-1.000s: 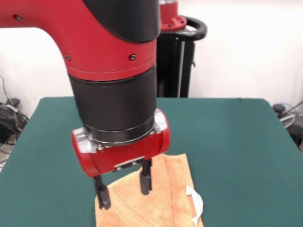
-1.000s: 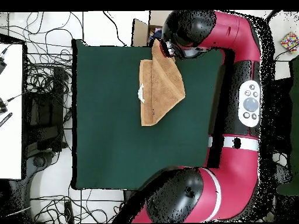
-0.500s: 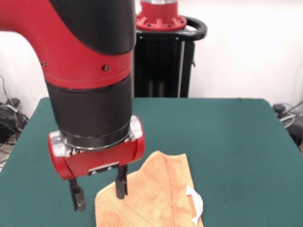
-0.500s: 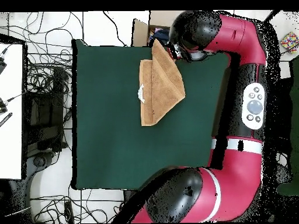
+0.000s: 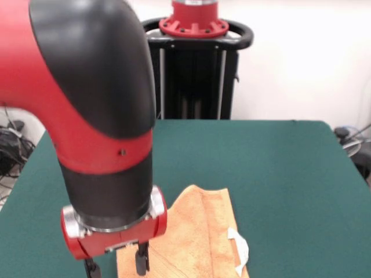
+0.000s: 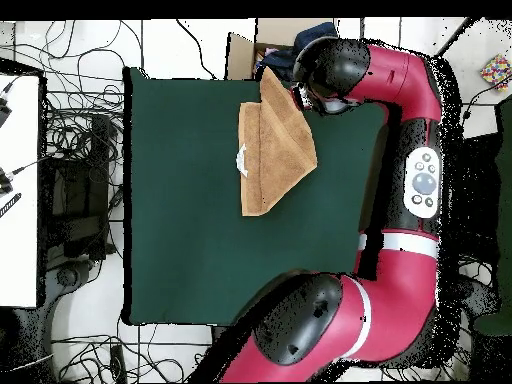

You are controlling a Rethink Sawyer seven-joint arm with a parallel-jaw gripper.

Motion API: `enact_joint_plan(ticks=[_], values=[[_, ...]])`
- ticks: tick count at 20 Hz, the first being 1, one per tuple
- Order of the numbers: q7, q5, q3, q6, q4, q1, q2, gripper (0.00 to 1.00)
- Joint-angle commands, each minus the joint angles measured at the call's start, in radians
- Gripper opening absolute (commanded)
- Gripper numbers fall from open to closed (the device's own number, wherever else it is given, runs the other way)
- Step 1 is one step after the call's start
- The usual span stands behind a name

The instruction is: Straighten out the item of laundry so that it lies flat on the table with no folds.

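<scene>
Folded light-orange terry towel (image 5: 197, 237) sitting on the dark green felt desk (image 5: 278, 174), white tag (image 5: 239, 249) showing. Black two-finger claw (image 5: 116, 263) spread apart, one finger on the towel's edge.

I'm seeing nubby orange terry towel (image 5: 200, 231), matt green felt-like table (image 5: 278, 174), my arm (image 5: 87, 116) looking glossy red-and-black plastic.

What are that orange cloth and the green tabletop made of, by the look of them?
The orange cloth looks like terry towelling: a soft, matte, looped surface with woven border bands and a small white care tag. The green tabletop seems covered in felt-like fabric, flat and dull with no shine; what lies under that covering cannot be told.
</scene>
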Motion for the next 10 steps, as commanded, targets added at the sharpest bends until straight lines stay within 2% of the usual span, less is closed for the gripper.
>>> enact_joint_plan(ticks=[1, 5, 10], values=[[0.197, 0.009, -0.024, -0.08, 0.049, 0.027, 0.107, 1.0], [0.203, 0.022, -0.037, -0.129, 0.113, 0.018, 0.098, 1.0], [0.2, 0.033, -0.062, -0.114, 0.179, 0.015, 0.05, 1.0]])
